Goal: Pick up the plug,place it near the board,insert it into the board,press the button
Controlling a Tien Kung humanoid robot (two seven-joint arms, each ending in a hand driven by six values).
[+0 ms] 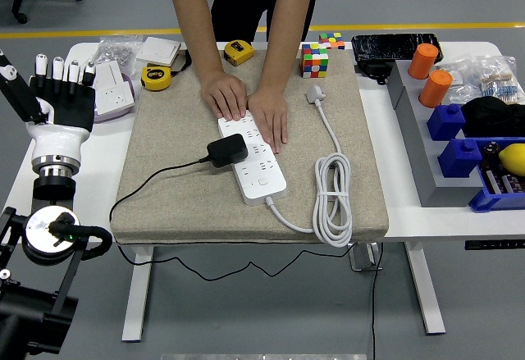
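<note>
Presently, your left hand [61,97] points forward, about level, over the table's [98,155] left edge, holding nothing; your right hand is out of view. The black plug [227,149] sits seated on the white power strip [253,157], near the strip's left side at the middle of the beige mat [164,163], its black cord running off the mat's near left corner. A person at the far side presses both hands [246,106] flat on the strip's far end. Risk one: your hand reaching for the button, which I judge to be near the strip's near end, could strike the person's hands, as they lie close by on the same strip. Risk two: the black cord hanging below the near edge could snag the arm on the way in and drag the plug out. Risk three: the mat is soft, so a press could tilt the strip if the person lets go. The strip's own white cable [332,204] lies coiled at the mat's right side. Tape measures, a colour cube [315,59] and blue bins [472,143] crowd the far and right edges; the floor is grey with a yellow line.
</note>
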